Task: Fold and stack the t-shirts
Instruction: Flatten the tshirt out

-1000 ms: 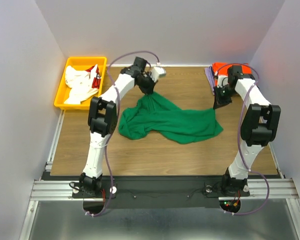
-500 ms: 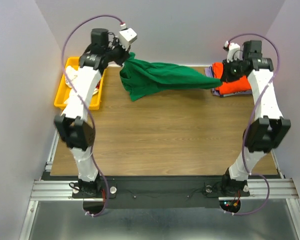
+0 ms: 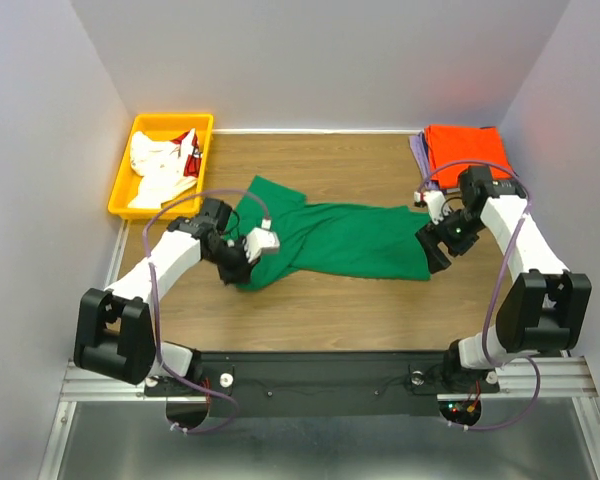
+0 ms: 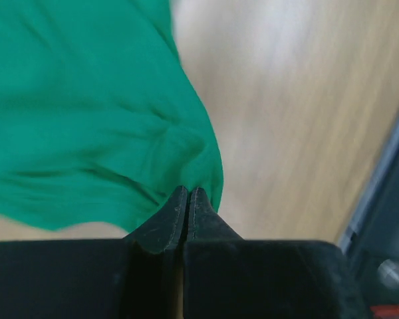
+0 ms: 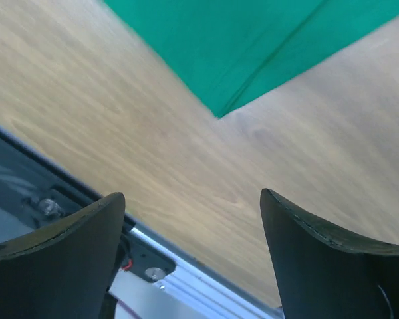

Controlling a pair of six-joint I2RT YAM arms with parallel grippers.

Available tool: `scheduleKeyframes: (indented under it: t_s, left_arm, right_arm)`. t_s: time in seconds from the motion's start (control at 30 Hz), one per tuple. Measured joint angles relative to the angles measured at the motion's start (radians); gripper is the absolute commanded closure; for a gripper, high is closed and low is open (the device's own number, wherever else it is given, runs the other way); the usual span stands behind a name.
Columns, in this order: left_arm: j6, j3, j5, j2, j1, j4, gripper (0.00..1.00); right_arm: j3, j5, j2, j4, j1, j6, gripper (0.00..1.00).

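The green t-shirt [image 3: 340, 238] lies spread out across the middle of the table. My left gripper [image 3: 236, 268] sits low at the shirt's near left corner. In the left wrist view the left gripper [image 4: 188, 193] is shut, its tips pinching the green cloth [image 4: 93, 113] at its hem. My right gripper [image 3: 431, 251] is at the shirt's right end. In the right wrist view the right gripper [image 5: 191, 196] stands open over bare wood, with a corner of the green t-shirt [image 5: 246, 40] just beyond it. A folded orange t-shirt [image 3: 467, 148] rests on a lavender one [image 3: 417, 150] at the back right.
A yellow bin [image 3: 170, 120] at the back left holds white t-shirts with red [image 3: 160, 165]. The table's metal front rail [image 5: 186, 282] shows below the right gripper. White walls close in the left, back and right sides.
Both arms have brought the green t-shirt down from the air at the back and laid it on the table. The right gripper has opened and let go of it.
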Motion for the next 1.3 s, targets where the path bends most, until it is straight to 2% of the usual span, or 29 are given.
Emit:
scheduleKeyframes:
  t_s: [0.07, 0.17, 0.23, 0.27, 0.43, 0.47, 0.6, 0.8, 1.3]
  left_arm:
    - [0.037, -0.093, -0.034, -0.002, 0.01, -0.058, 0.72]
    - [0.07, -0.12, -0.063, -0.022, 0.033, -0.089, 0.66]
    - [0.081, -0.109, -0.072, -0.049, 0.063, -0.086, 0.62]
    - [0.081, -0.096, -0.073, -0.054, 0.077, -0.086, 0.58]
    - [0.005, 0.063, -0.058, 0.005, 0.118, -0.035, 0.57]
    - [-0.021, 0.115, -0.056, 0.051, 0.123, -0.003, 0.49]
    - [-0.163, 0.227, -0.043, 0.2, 0.142, 0.112, 0.48]
    - [-0.339, 0.269, -0.026, 0.336, 0.157, 0.21, 0.48]
    - [-0.504, 0.336, -0.065, 0.469, 0.17, 0.281, 0.47]
  right_arm:
    - [0.048, 0.003, 0.014, -0.006, 0.0, 0.0, 0.13]
    - [0.147, -0.006, 0.069, 0.001, 0.0, 0.016, 0.19]
    - [0.216, -0.016, 0.128, 0.015, 0.0, 0.044, 0.27]
    - [0.257, -0.02, 0.177, 0.036, 0.0, 0.064, 0.33]
    - [0.382, -0.025, 0.373, 0.114, 0.0, 0.175, 0.46]
    - [0.399, -0.024, 0.4, 0.128, 0.0, 0.193, 0.47]
    - [0.504, -0.026, 0.514, 0.165, 0.0, 0.284, 0.53]
    - [0.582, -0.022, 0.59, 0.197, 0.0, 0.357, 0.55]
    - [0.71, -0.042, 0.809, 0.25, 0.019, 0.454, 0.57]
